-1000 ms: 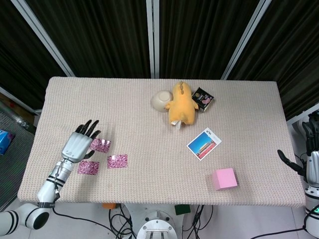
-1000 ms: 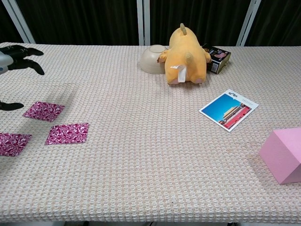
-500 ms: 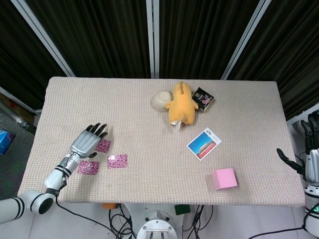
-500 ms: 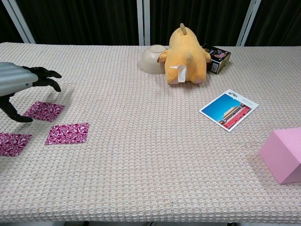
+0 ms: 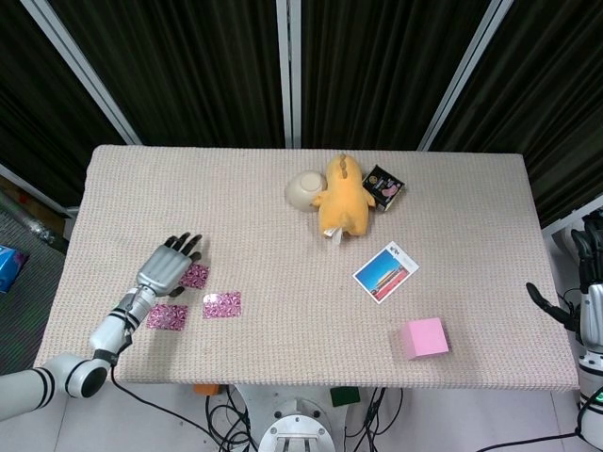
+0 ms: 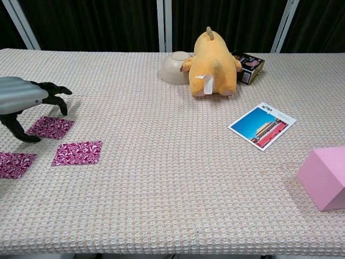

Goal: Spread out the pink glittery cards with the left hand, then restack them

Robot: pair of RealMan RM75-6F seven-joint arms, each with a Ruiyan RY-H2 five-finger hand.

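Three flat rectangular pink glittery cards [image 6: 77,152] lie separated on the woven tablecloth [image 6: 172,178], long axes roughly left-right. Left hand [image 5: 168,267] hovers over the farthest card, fingers spread, empty. Right hand [image 5: 582,315]: open, empty.

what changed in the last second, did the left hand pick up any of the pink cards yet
No. The left hand has come down and forward over the farthest pink card, fingers apart, holding nothing. The three pink cards lie spread where they were. The right hand stays off the table's right edge; the plush toy, bowl, postcard and pink block are unmoved.
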